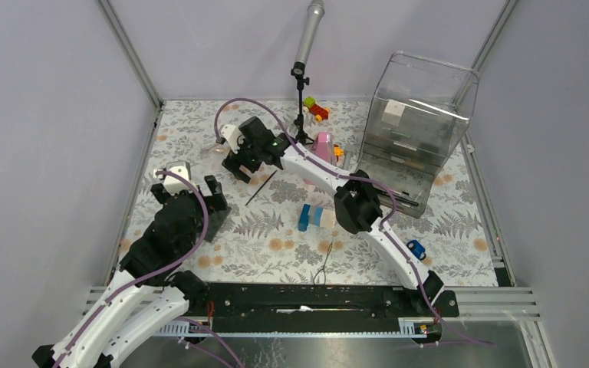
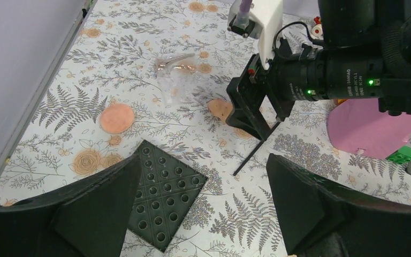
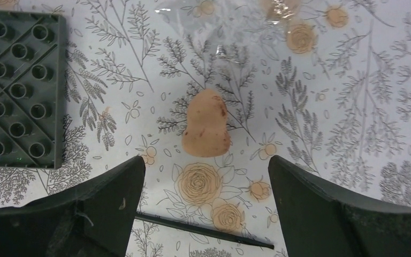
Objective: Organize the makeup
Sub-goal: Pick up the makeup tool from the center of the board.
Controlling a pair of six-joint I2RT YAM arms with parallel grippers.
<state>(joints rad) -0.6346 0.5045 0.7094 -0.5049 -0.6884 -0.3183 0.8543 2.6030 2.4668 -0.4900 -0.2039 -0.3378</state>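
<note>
Sponge (image 3: 206, 124), peach, lies on the table (image 3: 353, 107) under the right gripper (image 3: 206, 163), whose jaws hang wide and empty. Left gripper (image 2: 203, 160) is likewise released. Closing off-centre may squirt it aside or snag the black pencil (image 3: 203, 230) nearby.

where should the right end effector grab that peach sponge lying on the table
Take the peach sponge across its wider, rounded end, coming straight down from above. It lies flat with both flanks free, and its long axis lines up with the gap of the open right end effector, so that should probably close squarely on its sides.
</note>
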